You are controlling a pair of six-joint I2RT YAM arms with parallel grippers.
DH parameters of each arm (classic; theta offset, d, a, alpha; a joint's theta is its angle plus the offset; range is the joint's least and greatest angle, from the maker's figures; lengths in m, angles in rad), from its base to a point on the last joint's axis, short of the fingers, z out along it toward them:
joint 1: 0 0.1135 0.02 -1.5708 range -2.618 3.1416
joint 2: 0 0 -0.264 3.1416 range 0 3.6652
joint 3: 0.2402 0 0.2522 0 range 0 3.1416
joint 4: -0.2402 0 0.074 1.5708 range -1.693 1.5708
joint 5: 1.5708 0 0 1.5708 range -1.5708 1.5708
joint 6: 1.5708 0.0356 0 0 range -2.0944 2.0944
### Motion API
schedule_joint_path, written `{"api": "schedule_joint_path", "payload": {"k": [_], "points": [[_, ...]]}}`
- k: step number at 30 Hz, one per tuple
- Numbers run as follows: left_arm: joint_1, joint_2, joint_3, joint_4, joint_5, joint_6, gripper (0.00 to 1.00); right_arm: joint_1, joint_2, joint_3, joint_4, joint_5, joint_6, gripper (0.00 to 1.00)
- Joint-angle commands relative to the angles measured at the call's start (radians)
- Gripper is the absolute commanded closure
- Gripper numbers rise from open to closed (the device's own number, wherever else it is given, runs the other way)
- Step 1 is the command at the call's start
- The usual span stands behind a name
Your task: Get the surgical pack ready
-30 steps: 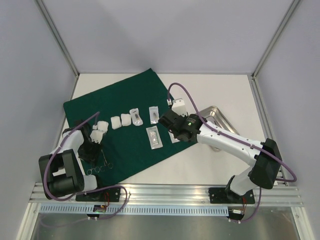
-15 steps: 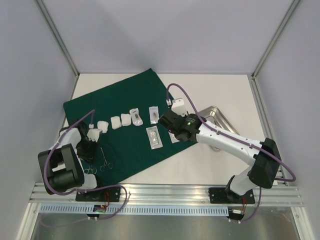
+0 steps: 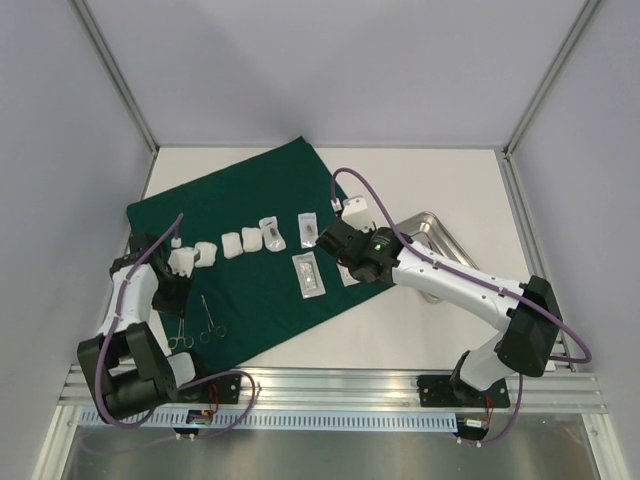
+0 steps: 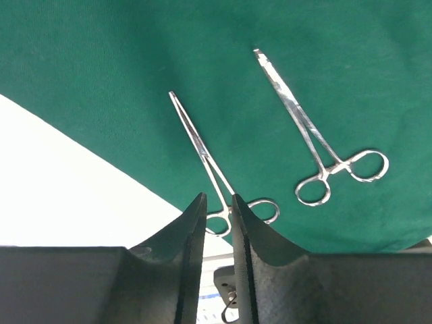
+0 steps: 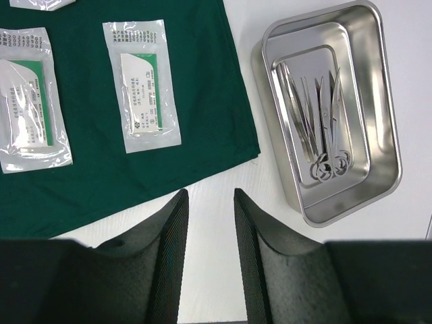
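Observation:
The dark green cloth [image 3: 250,190] lies flat on the table's left half. On it sit white gauze pieces [image 3: 231,245] and clear pouches [image 3: 309,275]. Two steel forceps [image 4: 202,152] [image 4: 304,125] rest near its front corner, also seen from above [image 3: 210,315]. My left gripper [image 4: 216,202] hovers by the cloth's left edge [image 3: 170,295], jaws narrowly apart and empty. My right gripper [image 5: 210,196] is open and empty over white table beside the cloth's right edge [image 3: 322,238]. The steel tray [image 5: 381,81] to its right holds metal instruments [image 5: 317,121].
The right arm crosses over the tray [image 3: 440,232] in the top view and hides most of it. Grey walls with metal posts close in the table on three sides. A metal rail [image 3: 330,385] runs along the near edge.
The left gripper has pulled back from the forceps toward the cloth's left edge and its jaws have narrowed. The forceps now lie uncovered. The right arm has barely moved.

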Motion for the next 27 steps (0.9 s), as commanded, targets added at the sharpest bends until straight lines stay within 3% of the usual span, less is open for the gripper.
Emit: {"api": "schedule_joint_path", "payload": {"k": [1, 27], "points": [[0.023, 0.045, -0.019, 0.031, -0.023, 0.006, 0.71, 0.004, 0.010, 0.026, -0.001, 0.040, -0.017, 0.65], [0.037, 0.175, -0.066, 0.100, -0.051, 0.007, 0.81, 0.006, 0.002, 0.008, 0.010, 0.060, -0.033, 0.65]]}}
